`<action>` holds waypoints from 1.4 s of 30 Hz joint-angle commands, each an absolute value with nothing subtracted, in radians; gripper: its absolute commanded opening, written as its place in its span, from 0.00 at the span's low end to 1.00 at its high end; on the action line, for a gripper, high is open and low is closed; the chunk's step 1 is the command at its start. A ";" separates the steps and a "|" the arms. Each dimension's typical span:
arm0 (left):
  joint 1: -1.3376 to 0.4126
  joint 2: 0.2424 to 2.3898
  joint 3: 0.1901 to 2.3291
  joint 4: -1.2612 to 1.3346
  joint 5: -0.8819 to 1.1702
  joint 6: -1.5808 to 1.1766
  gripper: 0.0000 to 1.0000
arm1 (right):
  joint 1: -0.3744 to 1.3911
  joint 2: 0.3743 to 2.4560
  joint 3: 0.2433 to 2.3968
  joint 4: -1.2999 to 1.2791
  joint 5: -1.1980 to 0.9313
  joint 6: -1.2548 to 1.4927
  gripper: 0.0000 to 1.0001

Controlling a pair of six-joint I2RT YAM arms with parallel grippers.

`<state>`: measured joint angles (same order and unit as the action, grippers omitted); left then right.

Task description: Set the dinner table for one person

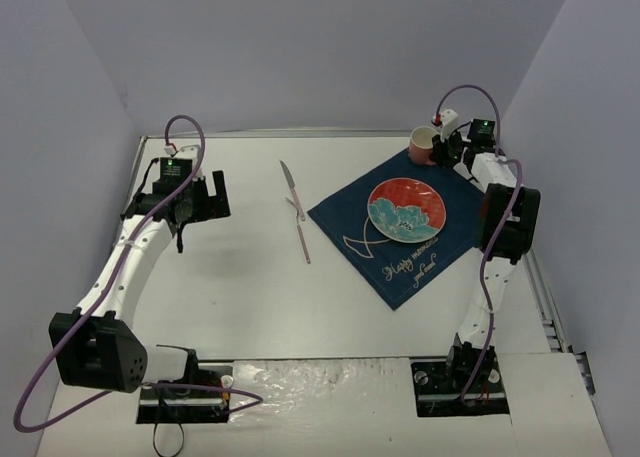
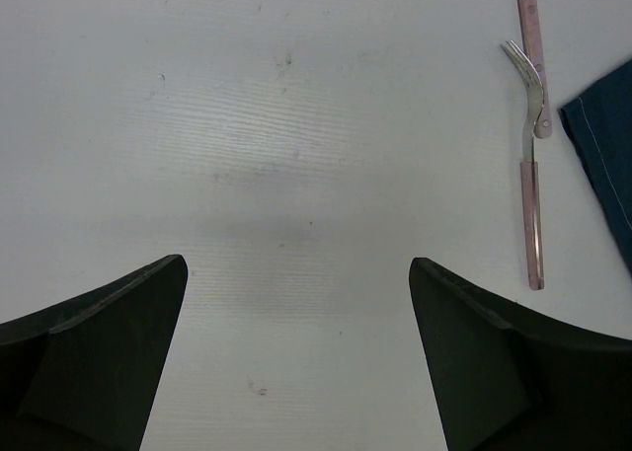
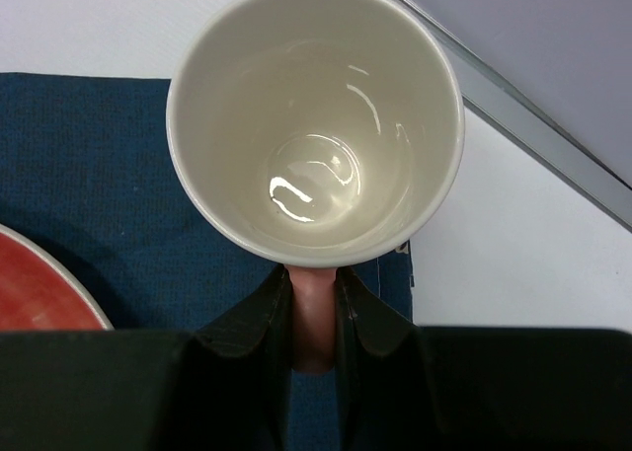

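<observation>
The mug is gripped by its pink handle between the narrowed jaws of the right gripper, at the far corner of the navy cloth, on the far right of the dinner table. A red and blue plate is seen in the middle of the cloth. The left gripper is held with jaws wide over bare tabletop at the far left, holding nothing. A knife and a fork are laid just left of the cloth, overlapping.

Place setting on a white table.
A red plate sits on a navy cloth, a pink cup at its far corner by the right gripper; knife and fork lie left of the cloth, the left gripper farther left.
</observation>
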<state>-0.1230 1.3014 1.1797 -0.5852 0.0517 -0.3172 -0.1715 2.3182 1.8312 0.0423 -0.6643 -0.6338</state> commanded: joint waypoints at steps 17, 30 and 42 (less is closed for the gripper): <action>-0.117 1.301 1.190 -0.540 0.043 -0.300 0.93 | -0.190 2.301 1.898 0.152 -0.721 -0.664 0.30; -0.117 1.289 1.203 -0.562 0.044 -0.307 0.93 | -0.173 2.148 1.818 0.204 -0.611 -0.558 0.85; -0.104 1.231 1.209 -0.583 0.047 -0.336 0.93 | 0.014 1.847 1.451 0.411 -0.377 -0.285 0.94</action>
<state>-0.1161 1.2954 1.1797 -0.6022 0.0516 -0.3230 -0.0912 1.9765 1.5353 0.2941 -0.5075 -0.3832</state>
